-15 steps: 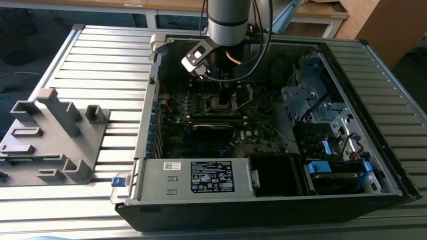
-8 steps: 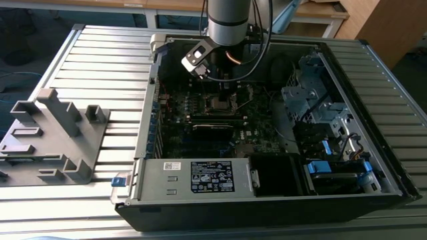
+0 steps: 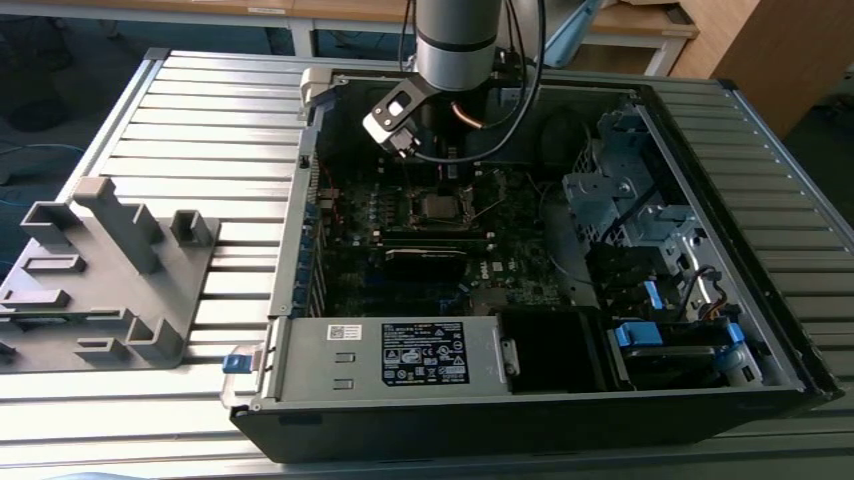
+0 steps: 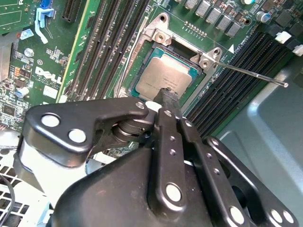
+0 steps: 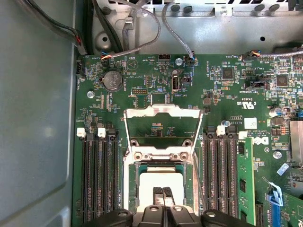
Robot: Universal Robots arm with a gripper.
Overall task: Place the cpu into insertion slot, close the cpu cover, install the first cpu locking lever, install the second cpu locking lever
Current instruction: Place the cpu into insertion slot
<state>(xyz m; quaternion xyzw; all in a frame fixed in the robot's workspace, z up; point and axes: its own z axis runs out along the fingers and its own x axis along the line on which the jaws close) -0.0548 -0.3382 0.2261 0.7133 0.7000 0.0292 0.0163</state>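
Note:
The cpu (image 5: 160, 178) (image 4: 161, 75), a flat silvery square, lies inside the black-rimmed insertion slot (image 5: 133, 182) (image 3: 437, 208) on the green motherboard. The cpu cover (image 5: 161, 111), a silvery frame with a cut-out middle, is swung open on its hinge beyond the slot, and the board shows through it. My gripper (image 5: 162, 193) (image 4: 169, 94) hangs right over the chip's near edge, its two black fingertips pressed together with nothing between them. I cannot tell whether they touch the chip. A thin locking lever (image 4: 251, 73) sticks out free beside the slot.
Long black memory slots (image 5: 97, 179) (image 5: 218, 175) flank the socket on both sides. The open computer case (image 3: 287, 250) lies on a slatted metal table, with a power supply (image 3: 387, 355) at its front and drive bays (image 3: 627, 200) on the exterior view's right. A grey fixture (image 3: 107, 270) stands outside the case.

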